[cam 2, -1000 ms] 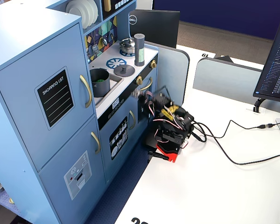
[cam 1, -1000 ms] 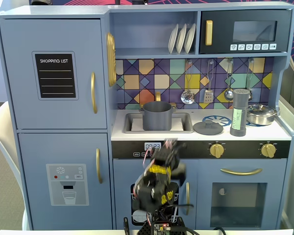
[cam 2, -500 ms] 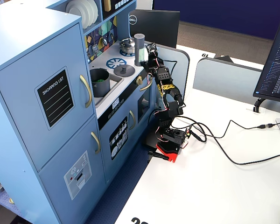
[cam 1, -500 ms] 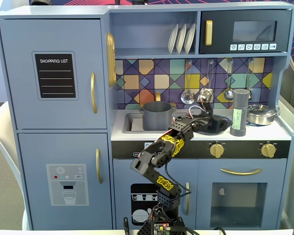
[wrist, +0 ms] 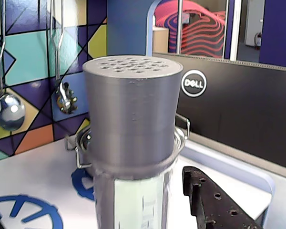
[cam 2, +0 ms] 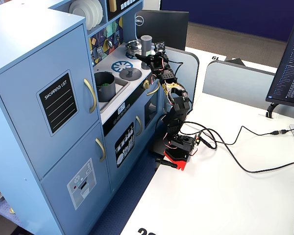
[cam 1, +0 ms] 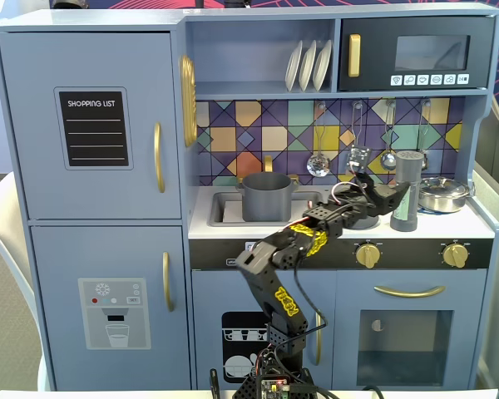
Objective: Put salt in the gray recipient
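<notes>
The salt (wrist: pixel 131 109) fills the middle of the wrist view, standing upright, with a perforated gray cap and a pale green label. My gripper (wrist: pixel 91 191) is open around its lower body: one black finger (wrist: pixel 214 205) stands apart on its right, and the other barely shows at the lower left edge. In both fixed views the salt (cam 1: pixel 410 170) (cam 2: pixel 146 43) stands on the play kitchen's counter with the gripper (cam 1: pixel 397 199) (cam 2: pixel 143 58) at its side. The gray recipient (cam 1: pixel 266 197) (cam 2: pixel 104 85) sits in the sink, left of the arm.
A shiny steel pot (cam 1: pixel 443 194) (wrist: pixel 79 153) stands right behind the salt. The flat gray lid (cam 1: pixel 353 219) (cam 2: pixel 130 73) lies on the counter under the arm. Utensils (cam 1: pixel 318 162) hang on the tiled back wall. The microwave (cam 1: pixel 416 54) and plate shelf (cam 1: pixel 258 90) overhang the counter.
The arm has unfolded from low by its base, risen to the counter and reached right, until the gripper stands around the salt. The salt has not moved.
</notes>
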Robot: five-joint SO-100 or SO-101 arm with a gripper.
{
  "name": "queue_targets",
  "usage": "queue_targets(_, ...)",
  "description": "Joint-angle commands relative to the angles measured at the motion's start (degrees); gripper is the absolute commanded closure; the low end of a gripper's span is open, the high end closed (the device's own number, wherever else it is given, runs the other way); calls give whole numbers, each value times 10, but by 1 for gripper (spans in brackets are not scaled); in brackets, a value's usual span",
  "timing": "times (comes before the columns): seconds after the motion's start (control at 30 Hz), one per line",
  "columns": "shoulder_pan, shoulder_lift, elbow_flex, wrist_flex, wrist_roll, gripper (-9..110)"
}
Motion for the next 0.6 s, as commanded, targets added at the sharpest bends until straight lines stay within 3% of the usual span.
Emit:
queue_targets(0.0, 11, -41, -65, -47, 14, 39)
queue_targets(0.57, -6, -278, -270, -57, 13, 47)
